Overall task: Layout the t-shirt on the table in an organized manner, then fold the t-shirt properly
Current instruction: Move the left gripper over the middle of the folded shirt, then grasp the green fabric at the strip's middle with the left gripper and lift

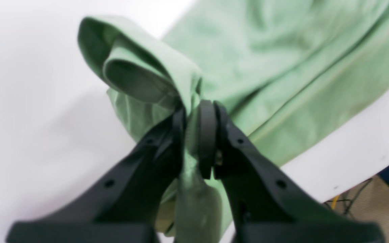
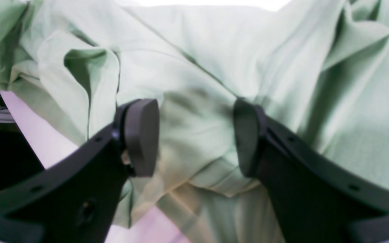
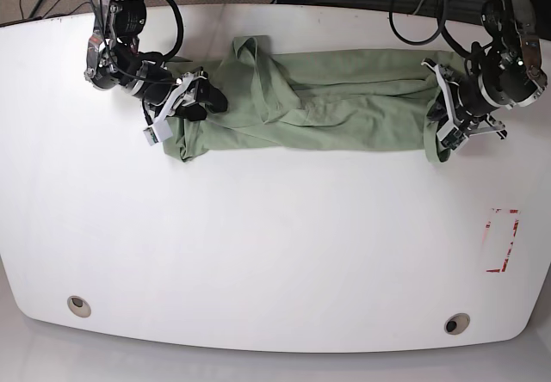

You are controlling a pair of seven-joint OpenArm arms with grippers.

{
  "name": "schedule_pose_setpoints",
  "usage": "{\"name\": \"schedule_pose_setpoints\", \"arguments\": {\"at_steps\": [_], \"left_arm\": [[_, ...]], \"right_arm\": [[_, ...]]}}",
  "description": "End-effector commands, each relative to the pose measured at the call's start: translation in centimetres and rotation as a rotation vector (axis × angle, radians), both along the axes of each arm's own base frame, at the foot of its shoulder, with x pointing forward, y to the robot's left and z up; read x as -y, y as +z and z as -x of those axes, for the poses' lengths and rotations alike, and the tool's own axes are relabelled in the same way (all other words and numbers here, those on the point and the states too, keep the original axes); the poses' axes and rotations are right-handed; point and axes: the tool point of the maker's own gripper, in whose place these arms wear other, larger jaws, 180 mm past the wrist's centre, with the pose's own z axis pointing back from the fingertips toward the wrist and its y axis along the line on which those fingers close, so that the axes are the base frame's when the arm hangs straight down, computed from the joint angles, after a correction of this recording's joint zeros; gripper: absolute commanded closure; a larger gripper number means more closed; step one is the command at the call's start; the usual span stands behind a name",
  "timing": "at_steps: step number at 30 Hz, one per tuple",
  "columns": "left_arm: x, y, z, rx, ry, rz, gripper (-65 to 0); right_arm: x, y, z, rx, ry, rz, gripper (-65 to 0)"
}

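The t-shirt, bunched, hides its sleeves; left pincer clamps it, right pincer gapes.

We see the t-shirt stretched sideways along the far part of the tabletop. The right gripper sits at its left end in the base view, the left gripper at its right end. The red-marked rectangle lies nearer, right.

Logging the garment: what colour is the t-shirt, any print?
Plain pale sage green t-shirt, no print visible; clearest in the base view.
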Motion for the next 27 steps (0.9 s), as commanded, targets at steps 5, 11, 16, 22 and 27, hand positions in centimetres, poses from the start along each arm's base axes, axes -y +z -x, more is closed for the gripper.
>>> {"name": "schedule_pose_setpoints", "arguments": {"at_steps": [5,11,16,22,27], "left_arm": [[2.0,1.4,-2.0,0.061,0.011,0.059,-2.8],[4.7,1.5,-2.8,0.055,-0.026,0.097,-2.9],[7.7,1.4,-3.0,0.048,-0.076,0.144,-2.9],[9.9,1.2,-2.7,0.039,-0.125,0.171,-2.9],[11.0,1.2,-2.5,0.036,-0.149,0.186,-2.9]], "right_arm": [[0.4,-0.2,0.2,-0.014,0.007,0.028,-33.6],[0.4,-0.2,0.2,-0.013,0.006,0.028,-33.6],[0.4,-0.2,0.2,-0.013,0.006,0.028,-33.6],[0.4,-0.2,0.2,-0.012,0.006,0.025,-33.6],[0.4,-0.2,0.2,-0.012,0.006,0.025,-33.6]]}}
